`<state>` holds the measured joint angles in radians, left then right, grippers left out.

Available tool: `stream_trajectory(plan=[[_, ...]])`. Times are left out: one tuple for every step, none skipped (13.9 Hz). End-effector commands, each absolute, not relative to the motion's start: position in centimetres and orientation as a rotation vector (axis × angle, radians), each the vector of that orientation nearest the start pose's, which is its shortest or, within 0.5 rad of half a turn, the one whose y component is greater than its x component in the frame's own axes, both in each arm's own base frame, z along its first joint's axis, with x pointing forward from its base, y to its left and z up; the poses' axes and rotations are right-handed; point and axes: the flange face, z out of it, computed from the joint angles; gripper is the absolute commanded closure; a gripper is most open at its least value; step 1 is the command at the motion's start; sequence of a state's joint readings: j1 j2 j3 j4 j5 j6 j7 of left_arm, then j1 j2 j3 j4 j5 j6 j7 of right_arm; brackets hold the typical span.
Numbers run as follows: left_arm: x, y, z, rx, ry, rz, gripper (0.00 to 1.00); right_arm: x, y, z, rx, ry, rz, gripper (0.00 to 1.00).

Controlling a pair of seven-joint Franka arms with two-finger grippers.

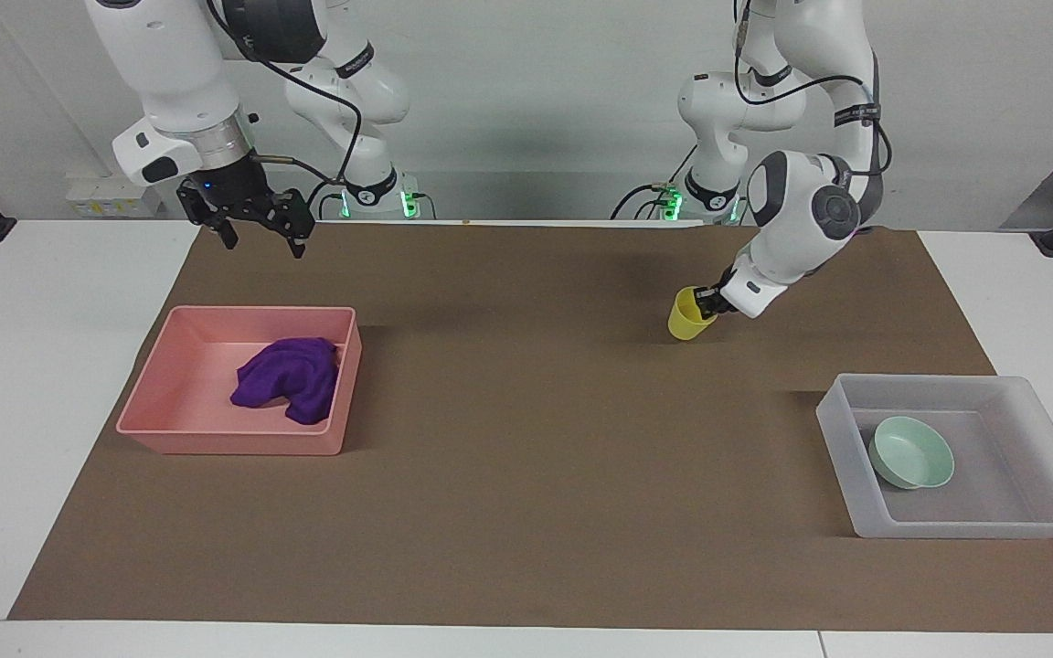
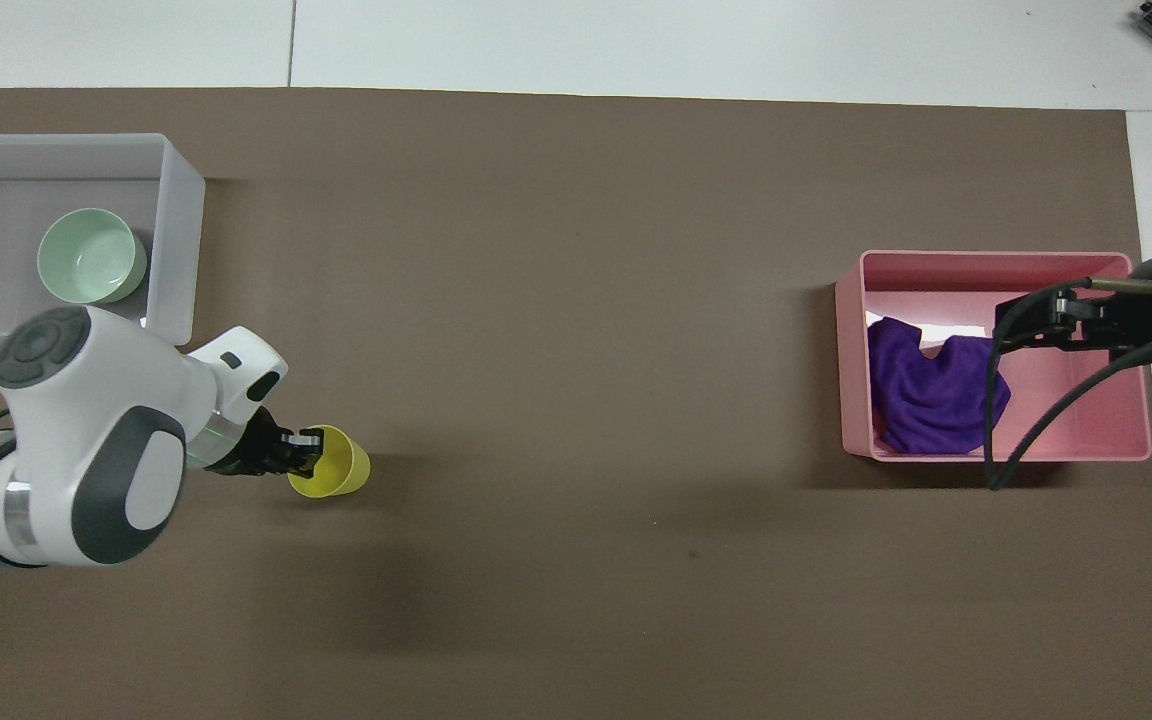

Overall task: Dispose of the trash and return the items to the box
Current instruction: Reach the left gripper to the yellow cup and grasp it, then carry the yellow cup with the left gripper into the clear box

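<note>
Left gripper (image 1: 706,304) pinches the cup (image 1: 688,316) rim, tilting it on the mat (image 1: 526,512).
Right gripper (image 1: 256,228) hangs splayed over the pink tray; rag (image 1: 292,376) lies in it, bowl (image 1: 911,452) in the box (image 1: 938,528).

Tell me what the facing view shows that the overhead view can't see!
Only the facing view shows both arm bases, the wall, and the right gripper up in the air, open.

Only the overhead view looks straight down into the yellow cup and the mint-green bowl.

Both show the left gripper shut on the cup's rim, the bowl in the whitish box, and the purple rag in the pink tray.
</note>
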<state>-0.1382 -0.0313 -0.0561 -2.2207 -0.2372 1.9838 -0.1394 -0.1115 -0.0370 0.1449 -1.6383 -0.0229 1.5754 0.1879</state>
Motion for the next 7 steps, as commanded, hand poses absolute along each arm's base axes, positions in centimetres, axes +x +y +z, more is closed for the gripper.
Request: stream_trajectory(plan=[[52.4,-6.5,44.6,-3.327,-0.226,0.349,1.00,53.3,1.8,61.3,-3.144,0.252,0.040,0.00],[54.0,-4.1,47.0,-3.342,-0.283,0.278,1.00,53.3,1.8,61.3,-3.144,0.250,0.036,0.00],[55.3,-2.0,49.5,-3.354,-0.331,0.179,1.00,53.4,1.8,61.4,-3.144,0.250,0.028,0.00],[57.1,1.1,52.6,-3.348,-0.408,0.053,1.00,53.4,1.8,61.4,-3.144,0.250,0.028,0.00],[58.3,4.3,54.5,-3.340,-0.487,-0.033,1.00,53.4,1.8,61.4,-3.143,0.250,0.026,0.00],[59.2,7.6,55.3,-3.321,-0.561,-0.093,1.00,53.4,1.8,61.4,-3.143,0.250,0.026,0.00],[60.5,10.2,55.1,-3.283,-0.591,-0.123,1.00,53.4,1.8,61.4,-3.143,0.250,0.026,0.00]])
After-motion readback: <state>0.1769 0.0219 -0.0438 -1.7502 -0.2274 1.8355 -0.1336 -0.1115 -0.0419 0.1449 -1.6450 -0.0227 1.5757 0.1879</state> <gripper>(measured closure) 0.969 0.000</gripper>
